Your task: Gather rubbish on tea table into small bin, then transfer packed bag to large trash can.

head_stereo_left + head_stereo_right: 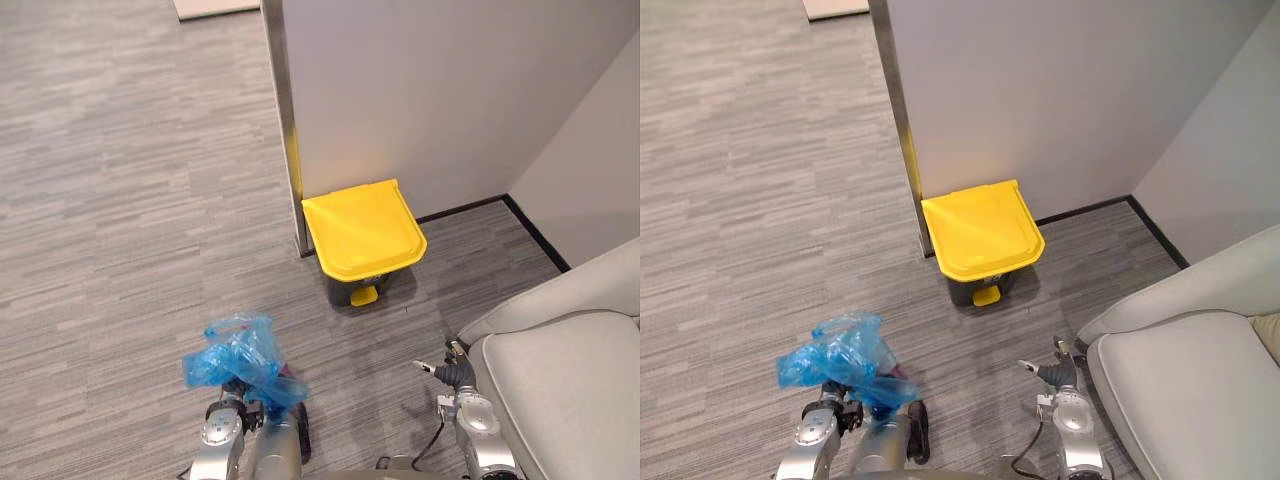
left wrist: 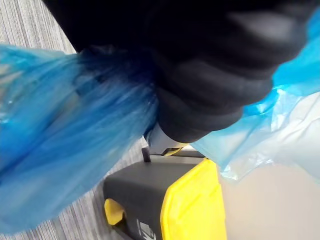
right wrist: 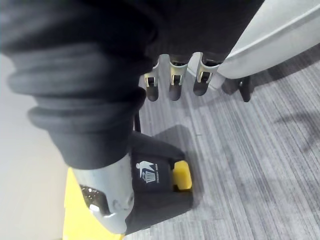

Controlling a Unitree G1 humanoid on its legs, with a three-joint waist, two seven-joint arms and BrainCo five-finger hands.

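A crumpled blue plastic bag (image 1: pixel 235 355) hangs above the grey floor at the lower left, bunched at my left hand (image 1: pixel 845 410), which is shut on it. In the left wrist view the bag (image 2: pixel 65 140) wraps both sides of the dark cover. The large trash can (image 1: pixel 365 230), dark with a closed yellow lid and a yellow pedal (image 1: pixel 364 295), stands against the wall ahead of both hands. My right hand (image 1: pixel 450 372) hangs at the lower right beside the sofa, its fingers (image 3: pixel 175 82) straight and holding nothing.
A grey sofa (image 1: pixel 570 370) takes up the lower right corner, close to my right hand. A white wall with a metal corner post (image 1: pixel 285 110) rises behind the can. Open grey carpet lies to the left.
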